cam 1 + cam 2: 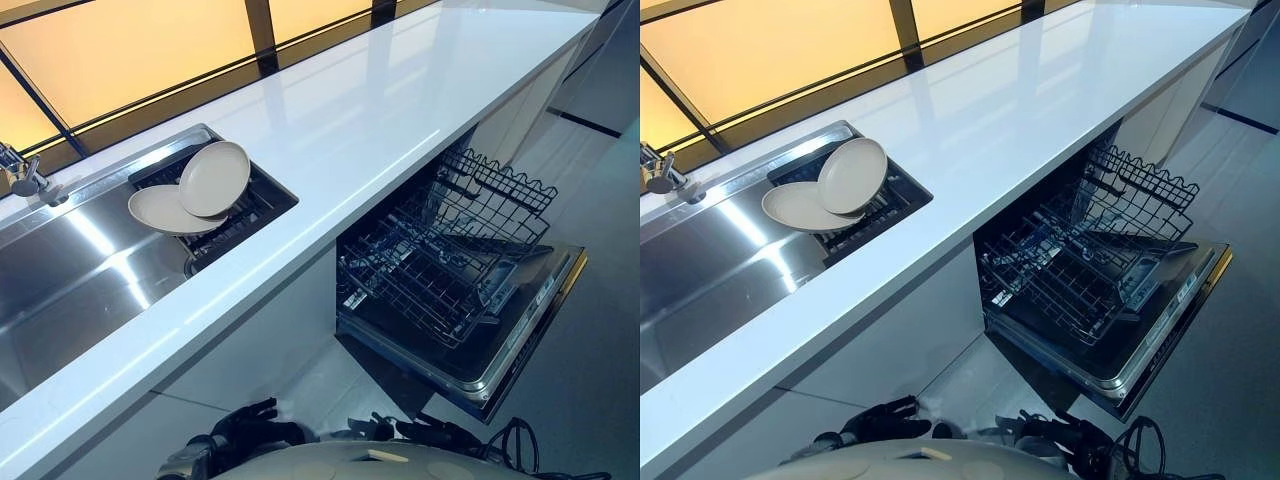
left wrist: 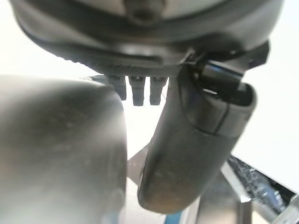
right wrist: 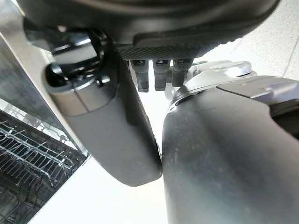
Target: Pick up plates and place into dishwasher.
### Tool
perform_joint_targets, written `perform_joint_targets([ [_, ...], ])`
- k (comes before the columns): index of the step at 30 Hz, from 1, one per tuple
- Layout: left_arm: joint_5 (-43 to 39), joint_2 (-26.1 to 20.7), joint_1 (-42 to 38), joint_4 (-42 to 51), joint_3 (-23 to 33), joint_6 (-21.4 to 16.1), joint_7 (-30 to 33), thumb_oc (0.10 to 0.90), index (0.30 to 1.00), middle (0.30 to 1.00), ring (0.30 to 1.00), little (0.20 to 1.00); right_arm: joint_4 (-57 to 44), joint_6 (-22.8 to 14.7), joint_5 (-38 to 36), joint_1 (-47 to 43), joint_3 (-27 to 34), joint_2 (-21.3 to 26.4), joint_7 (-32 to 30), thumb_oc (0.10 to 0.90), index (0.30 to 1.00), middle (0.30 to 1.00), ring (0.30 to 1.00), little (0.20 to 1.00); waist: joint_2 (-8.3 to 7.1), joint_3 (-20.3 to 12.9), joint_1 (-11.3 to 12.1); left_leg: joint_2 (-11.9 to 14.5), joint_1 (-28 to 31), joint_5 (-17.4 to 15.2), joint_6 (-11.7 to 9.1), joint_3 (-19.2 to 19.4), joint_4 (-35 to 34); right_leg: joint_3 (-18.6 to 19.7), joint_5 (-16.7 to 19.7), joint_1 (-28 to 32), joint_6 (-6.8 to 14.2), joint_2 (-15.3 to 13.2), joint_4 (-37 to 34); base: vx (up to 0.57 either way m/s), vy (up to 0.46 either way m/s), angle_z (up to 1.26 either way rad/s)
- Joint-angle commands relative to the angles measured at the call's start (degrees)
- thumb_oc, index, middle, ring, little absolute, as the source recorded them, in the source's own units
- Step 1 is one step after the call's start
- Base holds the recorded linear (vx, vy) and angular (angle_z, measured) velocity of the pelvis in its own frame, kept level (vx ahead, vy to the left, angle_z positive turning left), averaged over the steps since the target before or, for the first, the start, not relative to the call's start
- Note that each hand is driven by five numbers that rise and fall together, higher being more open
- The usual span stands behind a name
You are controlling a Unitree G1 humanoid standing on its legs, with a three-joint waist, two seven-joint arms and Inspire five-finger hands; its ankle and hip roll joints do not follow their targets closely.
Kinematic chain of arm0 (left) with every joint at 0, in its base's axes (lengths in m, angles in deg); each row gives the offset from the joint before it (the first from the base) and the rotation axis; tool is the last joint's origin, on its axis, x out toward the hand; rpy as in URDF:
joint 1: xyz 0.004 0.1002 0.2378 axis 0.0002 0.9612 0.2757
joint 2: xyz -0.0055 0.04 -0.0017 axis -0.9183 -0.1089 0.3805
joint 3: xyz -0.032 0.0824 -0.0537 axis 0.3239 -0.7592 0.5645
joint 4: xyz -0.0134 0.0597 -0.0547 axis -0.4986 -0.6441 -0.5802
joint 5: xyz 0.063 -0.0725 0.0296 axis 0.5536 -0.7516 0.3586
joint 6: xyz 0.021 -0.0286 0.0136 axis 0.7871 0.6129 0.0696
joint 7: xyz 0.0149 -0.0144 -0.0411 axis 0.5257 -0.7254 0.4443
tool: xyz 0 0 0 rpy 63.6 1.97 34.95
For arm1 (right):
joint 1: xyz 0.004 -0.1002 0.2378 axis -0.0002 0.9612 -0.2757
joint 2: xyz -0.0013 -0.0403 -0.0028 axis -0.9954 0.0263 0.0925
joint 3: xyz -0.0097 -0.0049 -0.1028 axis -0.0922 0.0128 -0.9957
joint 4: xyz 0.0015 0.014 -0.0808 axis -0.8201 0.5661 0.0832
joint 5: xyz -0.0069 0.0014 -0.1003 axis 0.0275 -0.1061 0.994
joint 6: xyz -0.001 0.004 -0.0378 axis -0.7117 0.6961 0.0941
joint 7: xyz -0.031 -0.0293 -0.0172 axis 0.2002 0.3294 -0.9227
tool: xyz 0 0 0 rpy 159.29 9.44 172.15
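On the drying rack (image 1: 235, 225) beside the sink (image 1: 70, 290): approach the upper plate (image 1: 215, 178), leaning on the lower plate (image 1: 160, 210), pinch its rim, lift clear, carry over the tabletop (image 1: 360, 120) to the open dishwasher rack (image 1: 440, 260); both hands low, fingers nearly fully open.

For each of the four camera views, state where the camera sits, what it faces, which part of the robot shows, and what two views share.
Left eye view: on the head, looking down at the white countertop, two beige round plates on the dark sink rack, and the open dishwasher's black wire rack; left hand low.
Right eye view: same scene, slightly shifted; right hand low.
Left wrist view: along the left hand's thumb.
Right wrist view: along the right hand's thumb, wire rack beside.
Shared: both eye views show plates and rack.
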Motion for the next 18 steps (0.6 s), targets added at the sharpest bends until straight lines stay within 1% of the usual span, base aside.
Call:
perform_joint_targets([
  [1,-1.14,0.86,-2.97,-2.13,2.16,-1.38,-0.40,0.800,0.900,0.900,0.900,0.900,2.05,-0.15,-0.12,-1.34,-0.80,-0.88,1.26,0.800,0.900,0.900,0.900,0.900,-0.19,0.29,0.94,-4.40,-0.76,-7.65,2.75,-0.03,3.15,-0.12,-8.46,-1.08,-1.27,4.56,6.34,0.00,0.000,0.00],
  [4,-1.25,0.87,-3.06,-2.06,1.60,-1.68,-0.95,0.800,0.900,0.900,0.900,0.900,1.83,-0.14,-0.50,-1.21,-0.90,-0.96,1.20,0.800,0.900,0.900,0.900,0.900,-0.15,0.21,0.81,-4.22,-0.44,-7.27,2.58,-0.15,2.21,-0.30,-8.51,-1.00,-1.24,4.68,6.16,0.00,0.000,0.00],
  [7,-2.70,1.13,-3.07,-1.99,1.60,-1.43,-2.22,0.800,0.900,0.900,0.900,0.900,1.91,0.04,-0.15,-1.28,-0.84,-0.89,1.33,0.800,0.900,0.900,0.900,0.900,-0.15,0.13,0.69,-4.32,-0.53,-7.67,2.53,0.00,2.84,-0.28,-8.60,-1.10,-1.27,4.55,6.20,0.00,0.000,0.00],
  [11,-8.63,1.52,-2.71,-1.33,3.18,-0.32,-5.64,0.800,0.900,0.900,0.900,0.900,2.29,0.28,-0.11,-1.37,-0.65,-0.96,1.21,0.800,0.900,0.900,0.900,0.900,-0.37,0.19,0.87,-4.60,-0.89,-8.68,2.77,0.27,4.82,-0.01,-8.58,-0.97,-1.45,4.39,6.33,0.00,0.000,0.00],
  [13,-11.46,1.54,-2.63,1.30,3.97,1.09,-11.62,0.800,0.900,0.900,0.900,0.900,2.00,0.63,0.29,-1.33,-0.66,-1.00,0.97,0.800,0.900,0.900,0.900,0.900,-0.42,0.30,0.95,-4.67,-0.90,-8.97,2.79,0.25,5.15,0.23,-8.60,-0.88,-1.46,4.41,6.35,0.00,0.000,0.00],
  [14,-12.05,1.55,-2.62,2.15,3.96,1.52,-13.10,0.800,0.900,0.900,0.900,0.900,1.89,0.71,0.46,-1.32,-0.64,-1.02,0.94,0.800,0.900,0.900,0.900,0.900,-0.40,0.34,0.96,-4.66,-0.88,-8.98,2.77,0.24,5.12,0.30,-8.59,-0.91,-1.44,4.42,6.37,0.00,0.000,0.00],
  [15,-12.68,1.50,-2.58,7.17,3.24,2.99,-18.16,0.800,0.900,0.900,0.900,0.900,1.23,1.09,0.91,-1.33,-0.68,-0.82,0.91,0.800,0.900,0.900,0.900,0.900,-0.27,0.56,1.10,-4.58,-0.97,-8.81,2.72,0.15,4.77,0.36,-8.50,-1.16,-1.37,4.49,6.44,0.00,0.000,0.00],
  [17,-13.65,0.93,-2.65,12.94,1.42,4.51,-23.43,0.800,0.900,0.900,0.900,0.900,0.52,1.55,1.00,-1.51,-0.66,-0.29,1.07,0.800,0.900,0.900,0.900,0.900,0.07,0.84,1.35,-4.41,-1.07,-8.25,2.63,-0.04,3.88,0.39,-8.33,-1.56,-1.23,4.61,6.53,-0.04,0.005,-0.02],
  [18,-13.34,0.34,-2.89,15.99,0.38,4.95,-27.03,0.800,0.900,0.900,0.900,0.900,0.29,1.70,0.91,-1.76,-0.61,0.10,1.28,0.800,0.900,0.900,0.900,0.900,0.29,1.01,1.43,-4.25,-1.11,-7.80,2.53,-0.23,3.10,0.39,-8.22,-1.81,-1.12,4.71,6.52,-0.06,0.007,0.00],
])
